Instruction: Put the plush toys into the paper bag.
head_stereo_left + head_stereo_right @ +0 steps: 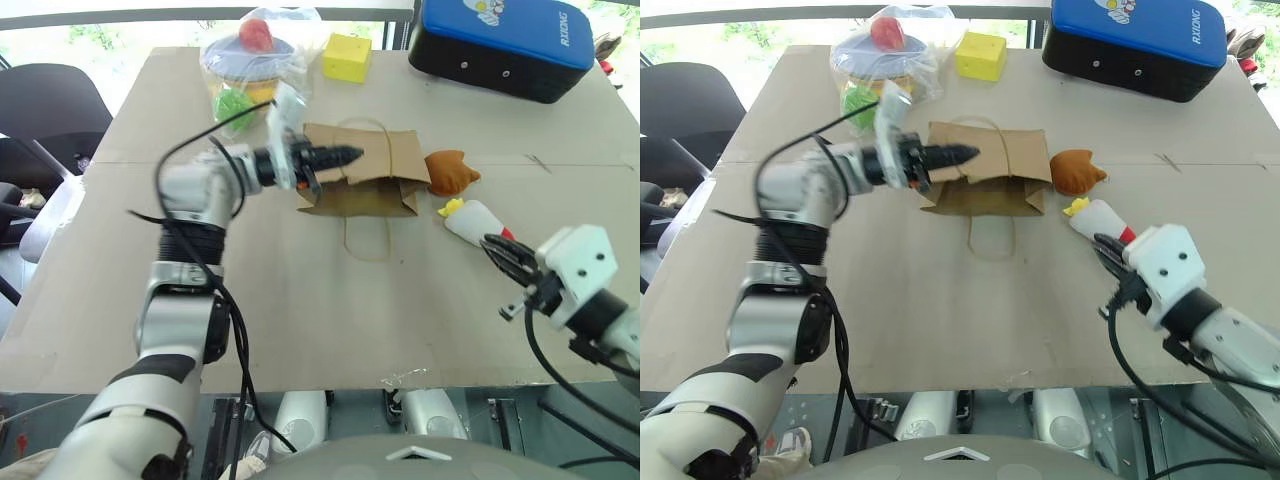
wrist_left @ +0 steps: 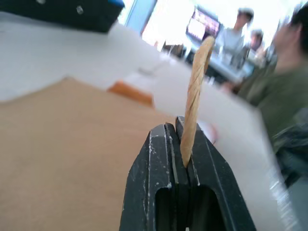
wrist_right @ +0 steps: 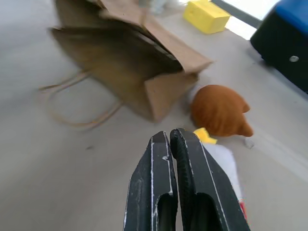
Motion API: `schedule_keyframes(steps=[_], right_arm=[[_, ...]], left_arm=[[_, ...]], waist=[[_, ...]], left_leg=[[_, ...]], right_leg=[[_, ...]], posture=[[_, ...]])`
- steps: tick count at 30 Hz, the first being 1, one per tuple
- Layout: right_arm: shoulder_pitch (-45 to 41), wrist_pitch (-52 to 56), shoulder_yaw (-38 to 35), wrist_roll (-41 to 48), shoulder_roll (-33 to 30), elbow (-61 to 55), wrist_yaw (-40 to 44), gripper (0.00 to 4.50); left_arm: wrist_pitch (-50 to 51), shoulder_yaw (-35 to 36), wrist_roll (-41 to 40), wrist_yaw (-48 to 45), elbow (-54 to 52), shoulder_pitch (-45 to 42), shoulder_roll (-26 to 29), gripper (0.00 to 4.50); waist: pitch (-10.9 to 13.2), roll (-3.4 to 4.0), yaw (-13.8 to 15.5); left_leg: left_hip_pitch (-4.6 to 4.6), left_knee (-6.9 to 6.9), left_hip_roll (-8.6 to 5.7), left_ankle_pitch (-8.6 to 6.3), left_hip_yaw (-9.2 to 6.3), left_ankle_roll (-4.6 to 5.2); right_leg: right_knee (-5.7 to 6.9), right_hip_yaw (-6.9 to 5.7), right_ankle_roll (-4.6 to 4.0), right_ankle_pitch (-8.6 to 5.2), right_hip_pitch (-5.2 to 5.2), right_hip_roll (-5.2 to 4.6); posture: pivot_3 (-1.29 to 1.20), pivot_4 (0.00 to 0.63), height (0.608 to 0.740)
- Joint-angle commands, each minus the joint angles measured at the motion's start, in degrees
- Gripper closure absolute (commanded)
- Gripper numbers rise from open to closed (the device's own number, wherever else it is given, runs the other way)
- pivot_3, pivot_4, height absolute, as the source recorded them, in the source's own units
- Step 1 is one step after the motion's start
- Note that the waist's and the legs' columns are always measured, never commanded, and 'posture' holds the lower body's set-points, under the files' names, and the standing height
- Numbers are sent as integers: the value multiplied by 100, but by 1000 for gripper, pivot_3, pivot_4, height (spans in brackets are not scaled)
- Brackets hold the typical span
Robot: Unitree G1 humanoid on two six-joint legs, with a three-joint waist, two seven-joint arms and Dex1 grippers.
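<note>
Two plush toys are still lying outside the paper bag (image 1: 365, 170), so nothing is packed yet. From the head views, the orange-brown toy (image 1: 451, 171) is sitting just beside the bag's right end, and the white toy (image 1: 474, 219) is lying near it, toward the right gripper (image 1: 508, 257), which is clenched on nothing. A yellow cube (image 1: 347, 57), a plastic bag of colourful toys (image 1: 252, 62) and a blue case (image 1: 505, 42) are standing at the far edge, well clear of the work. Through the left wrist view, the left gripper (image 2: 184, 155) is pinching a cord handle (image 2: 195, 91) of the bag. Through the right wrist view, the bag's mouth is gaping wide open.
</note>
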Motion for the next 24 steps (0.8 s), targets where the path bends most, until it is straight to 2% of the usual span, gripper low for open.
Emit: schedule_keyframes(steps=[1, 3, 5, 8, 10, 13, 14, 17, 21, 24], right_arm=[[-455, 275, 120, 221, 54, 76, 102, 4500], [-818, 361, 184, 116, 51, 304, 99, 3979], [-1147, 362, 229, -125, 31, 519, 43, 3182], [-1783, 596, -92, 871, 245, 511, 298, 3182], [-2222, 741, -319, 1517, 177, 538, 499, 3182], [-2934, 1061, -420, 2080, 10, 773, 453, 3987], [-3184, 1159, -349, 2166, -4, 876, 395, 4457], [-3685, 1329, 101, 2100, 181, 1129, 191, 4457], [-3729, 1118, 1509, 1168, 604, 1529, 257, 4457], [-3689, 749, 2124, 555, 874, 1954, 447, 4457]], left_arm=[[1619, 969, -782, 1199, -817, -163, -321, 4485], [2431, 1666, -969, 1955, -1137, -306, -711, 4500], [3038, 2233, -971, 2595, -1466, -402, -1123, 4500], [3200, 2076, -1146, 3044, -2284, -95, -1385, 4500], [3200, 2032, -1192, 3300, -2578, 48, -1632, 4500], [3200, 2226, -1213, 3643, -2690, 84, -2060, 4500], [3200, 2339, -1223, 3761, -2687, 65, -2229, 4500], [3200, 2554, -1300, 4002, -2648, 20, -2532, 4500], [3200, 2790, -1513, 4156, -2636, 9, -2783, 4500], [3200, 2862, -1667, 4167, -2600, 0, -2831, 4500]], waist=[[0, 3, 24], [0, 3, 47], [0, 2, 66], [0, 3, 54], [1, 4, 60], [1, 5, 73], [1, 4, 74], [1, 4, 75], [1, 4, 57], [3, 7, 53]], left_leg=[[-8, 5, 1, 0, -11, 0], [-28, 24, 1, 0, -31, -1], [-36, 32, -11, 1, -40, -1], [-36, 31, -19, 2, -37, -4], [-36, 25, -19, 15, -41, -26], [-37, 24, -20, 16, -49, -27], [-37, 25, -21, 15, -49, -25], [-37, 26, -24, 7, -49, -12], [-38, 22, -24, 12, -50, -21], [-44, 21, -24, 17, -49, -29]], right_leg=[[0, -3, 1, -1, -1, -4], [0, -12, 2, -1, -4, -7], [4, -25, 3, 0, -6, -22], [4, -34, 8, -1, -5, -35], [5, -35, 9, -1, -5, -41], [5, -36, 9, -1, -5, -44], [5, -36, 9, -1, -4, -46], [4, -35, 8, -1, -3, -49], [1, -30, 9, -1, -4, -47], [3, -27, 9, -1, -8, -50]], posture=[[0, 150, 740], [0, 150, 740], [0, 150, 740], [0, 150, 740], [0, 150, 740], [0, 150, 740], [0, 150, 740], [0, 150, 740], [0, 150, 740], [0, 150, 740]])
